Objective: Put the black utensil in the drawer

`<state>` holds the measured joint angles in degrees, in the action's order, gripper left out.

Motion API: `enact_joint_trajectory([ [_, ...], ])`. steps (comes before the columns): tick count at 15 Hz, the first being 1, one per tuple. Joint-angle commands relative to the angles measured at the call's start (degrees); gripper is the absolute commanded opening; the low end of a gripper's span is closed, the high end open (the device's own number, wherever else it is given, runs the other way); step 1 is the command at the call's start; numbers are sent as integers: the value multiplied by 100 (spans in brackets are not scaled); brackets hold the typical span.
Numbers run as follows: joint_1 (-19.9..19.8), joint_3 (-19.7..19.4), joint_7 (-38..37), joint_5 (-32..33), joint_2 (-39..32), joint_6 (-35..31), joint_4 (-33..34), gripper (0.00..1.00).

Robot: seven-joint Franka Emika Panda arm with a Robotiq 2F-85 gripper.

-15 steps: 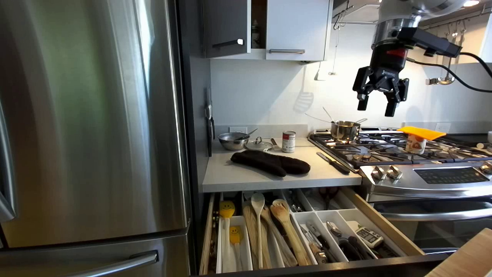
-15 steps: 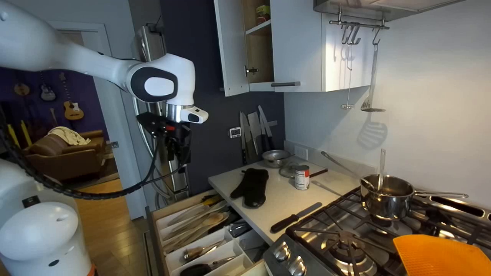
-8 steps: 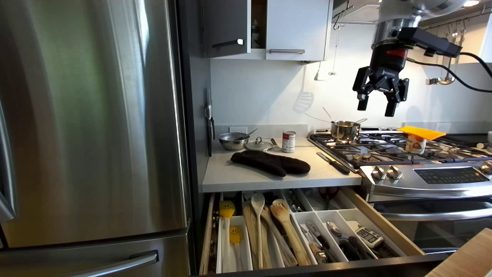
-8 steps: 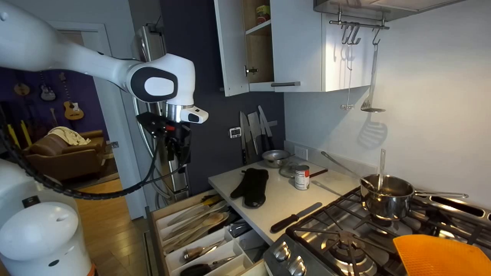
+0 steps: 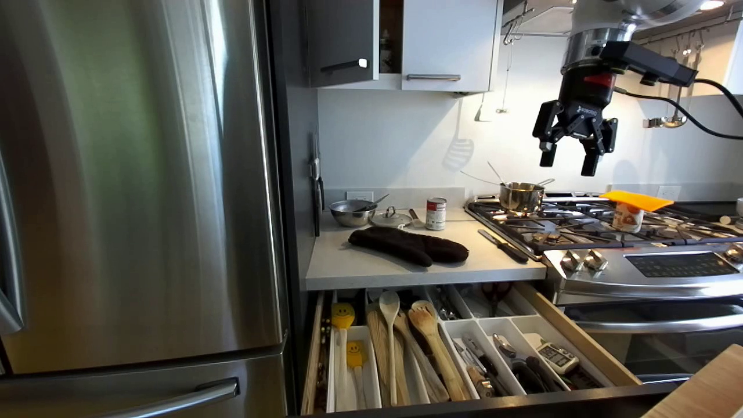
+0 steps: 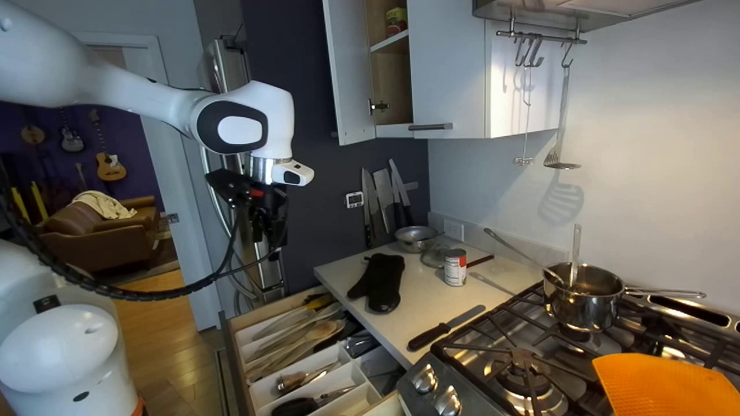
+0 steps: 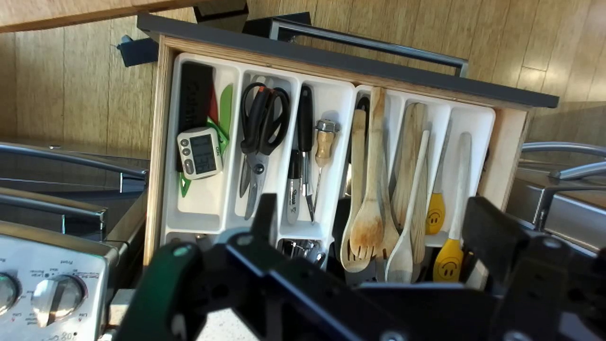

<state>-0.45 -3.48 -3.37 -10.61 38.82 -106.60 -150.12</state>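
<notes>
A slim, stick-like utensil with a black handle (image 5: 513, 252) and a narrow grey blade lies on the counter beside the stove; it also shows in an exterior view (image 6: 430, 336). It best fits the black utensil, though I cannot be sure. It is out of the wrist view. The drawer (image 5: 580, 332) is pulled out below the counter, with white divided trays of utensils; it fills much of the wrist view (image 7: 350, 62). My gripper (image 5: 569, 160) is open and empty, high above the counter and stove level. In the wrist view its spread fingers (image 7: 374, 210) frame the drawer from above.
A dark oven mitt (image 5: 406, 245) lies on the counter. A can (image 5: 436, 214), a metal bowl (image 5: 352, 213) and a glass lid (image 5: 391, 218) stand behind it. A pot (image 5: 521, 198) and an orange item (image 5: 637, 201) are over the stove. A cabinet door (image 6: 354, 69) hangs open above.
</notes>
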Motion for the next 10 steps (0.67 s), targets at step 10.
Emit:
enact_joint_trajectory([
  [10, -247, 118, -159, 199, -1853, -1464, 844, 100],
])
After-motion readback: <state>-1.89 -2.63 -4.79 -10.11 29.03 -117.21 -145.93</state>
